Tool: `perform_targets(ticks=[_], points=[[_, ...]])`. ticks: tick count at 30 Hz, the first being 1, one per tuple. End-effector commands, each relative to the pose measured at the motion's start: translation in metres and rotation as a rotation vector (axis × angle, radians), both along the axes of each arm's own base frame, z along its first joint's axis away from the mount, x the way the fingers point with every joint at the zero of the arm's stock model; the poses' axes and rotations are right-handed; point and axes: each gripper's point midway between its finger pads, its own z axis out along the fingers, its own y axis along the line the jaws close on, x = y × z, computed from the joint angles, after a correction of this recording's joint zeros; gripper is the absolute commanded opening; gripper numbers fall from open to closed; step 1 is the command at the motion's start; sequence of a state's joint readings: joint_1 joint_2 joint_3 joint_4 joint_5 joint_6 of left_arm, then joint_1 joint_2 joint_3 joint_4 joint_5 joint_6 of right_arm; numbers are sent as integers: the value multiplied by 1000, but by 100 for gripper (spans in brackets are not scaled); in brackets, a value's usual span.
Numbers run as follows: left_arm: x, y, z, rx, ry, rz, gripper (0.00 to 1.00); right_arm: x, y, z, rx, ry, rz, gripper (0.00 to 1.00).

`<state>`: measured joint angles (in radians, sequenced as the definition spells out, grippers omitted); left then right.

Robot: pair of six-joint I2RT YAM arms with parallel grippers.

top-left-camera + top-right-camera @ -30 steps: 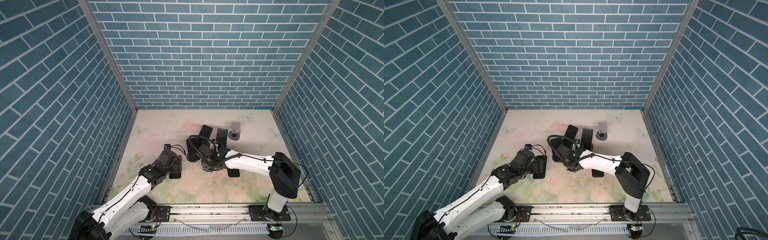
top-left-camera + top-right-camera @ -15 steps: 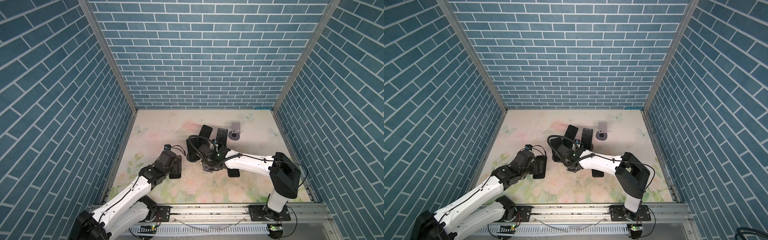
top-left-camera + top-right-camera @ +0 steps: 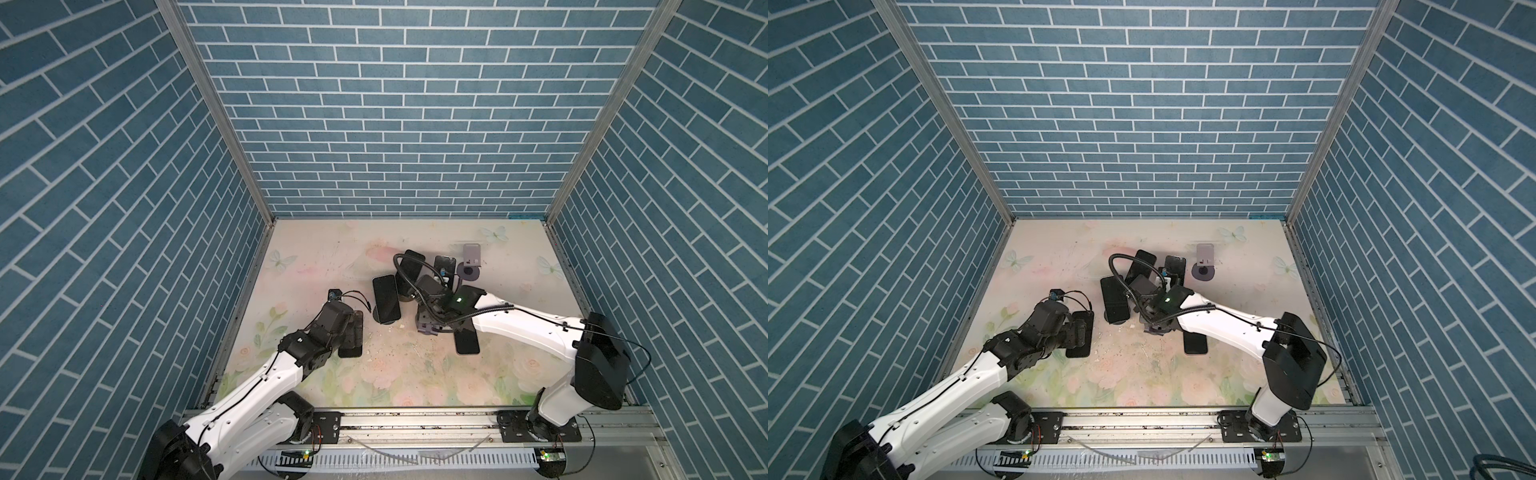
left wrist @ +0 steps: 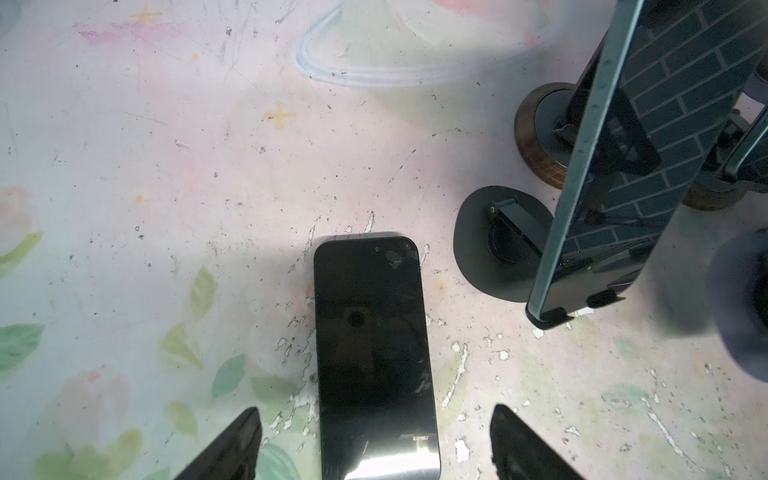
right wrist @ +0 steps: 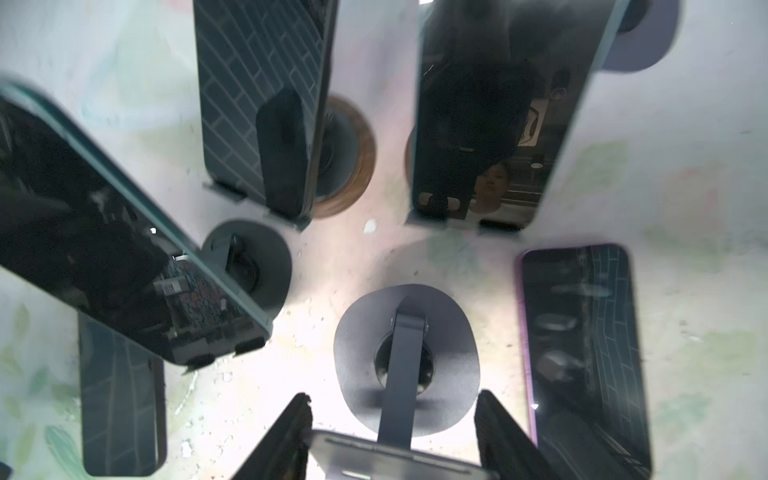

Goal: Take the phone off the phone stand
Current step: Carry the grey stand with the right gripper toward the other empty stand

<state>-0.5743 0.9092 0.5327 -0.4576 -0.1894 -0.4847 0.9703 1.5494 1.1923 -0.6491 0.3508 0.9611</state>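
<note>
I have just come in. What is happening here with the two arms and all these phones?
The right gripper is partly open, with its fingers on the top plate of an empty stand. A purple-edged phone lies flat beside that stand. The left gripper hangs open over a black phone that lies flat on the table, not touching it. Three more phones sit on stands, among them a propped phone between the two grippers.

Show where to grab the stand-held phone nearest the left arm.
Probably pinch the phone across its long edges near the raised top end, coming from above: it leans on the black stand, lower edge caught in the lip, so it frees upward.
</note>
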Motion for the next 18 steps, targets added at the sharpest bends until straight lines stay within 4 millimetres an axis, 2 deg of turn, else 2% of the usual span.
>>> perform_targets(ticks=[1, 4, 10, 13, 18], points=[[5, 3, 7, 11, -12, 17, 87, -2, -43, 4, -79, 7, -7, 49], [7, 1, 8, 10, -14, 19, 87, 6, -78, 10, -98, 8, -49, 49], [12, -3, 10, -3, -20, 22, 87, 22, -141, 11, -102, 30, -114, 49], [14, -5, 9, -4, -15, 16, 87, 33, -156, 10, -93, 40, -101, 49], [16, -4, 9, 20, -5, 19, 87, 53, -176, -5, -99, 92, -92, 49]])
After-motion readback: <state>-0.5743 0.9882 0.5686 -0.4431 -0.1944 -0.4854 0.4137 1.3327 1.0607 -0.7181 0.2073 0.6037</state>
